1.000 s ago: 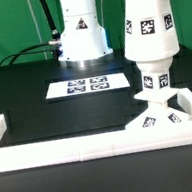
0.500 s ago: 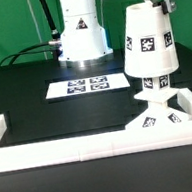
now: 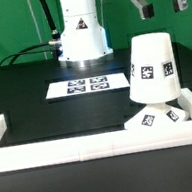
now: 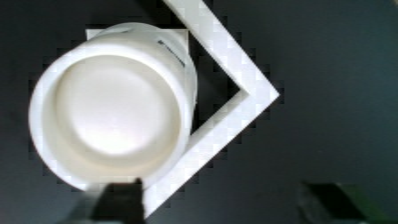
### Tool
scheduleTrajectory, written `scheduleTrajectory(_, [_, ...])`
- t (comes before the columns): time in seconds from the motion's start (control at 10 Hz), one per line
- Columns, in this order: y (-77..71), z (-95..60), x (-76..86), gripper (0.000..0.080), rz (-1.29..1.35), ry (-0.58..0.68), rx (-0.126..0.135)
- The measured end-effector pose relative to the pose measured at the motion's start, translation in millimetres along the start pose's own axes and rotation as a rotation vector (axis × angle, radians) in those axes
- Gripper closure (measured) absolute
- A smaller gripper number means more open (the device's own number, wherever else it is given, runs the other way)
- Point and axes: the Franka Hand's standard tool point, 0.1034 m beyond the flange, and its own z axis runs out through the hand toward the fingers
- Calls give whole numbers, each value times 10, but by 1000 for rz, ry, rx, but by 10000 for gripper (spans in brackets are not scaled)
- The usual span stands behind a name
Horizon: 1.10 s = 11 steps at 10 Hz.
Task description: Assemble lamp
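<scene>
The white cone shade (image 3: 151,68) sits tilted on the lamp, covering the bulb, with tags on its side. The square base plate (image 3: 154,117) lies in the front right corner of the table in the exterior view, tags on its edge. The bulb is hidden under the shade. My gripper (image 3: 158,2) is open and empty, well above the shade and a little to the exterior view's right. In the wrist view I look down on the shade's round top (image 4: 111,115); my gripper (image 4: 222,200) has its fingers spread, one dark fingertip (image 4: 118,202) by the shade's edge.
The marker board (image 3: 82,85) lies flat on the black table behind the lamp. The white rim (image 3: 62,147) frames the table's front and sides; its corner shows in the wrist view (image 4: 228,80). The robot's white base (image 3: 80,31) stands at the back.
The gripper let go of the shade and is now clear of it. The shade dropped down over the bulb and now rests tilted on the lamp.
</scene>
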Motion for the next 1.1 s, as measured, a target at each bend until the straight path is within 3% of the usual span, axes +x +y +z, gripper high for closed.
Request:
scheduleTrajectory(0.1, [0, 0, 0, 205, 0, 0, 0])
scheduleTrajectory(0.2, [0, 0, 0, 205, 0, 0, 0])
scheduleTrajectory(0.3, [2, 0, -1, 119, 0, 0, 0])
scheduleTrajectory(0.6, [33, -10, -30, 101, 12, -5, -1])
scheduleTrajectory(0.8, [87, 5, -132, 100, 55, -15, -10])
scheduleTrajectory(1.1, [57, 18, -194, 100, 66, -18, -12])
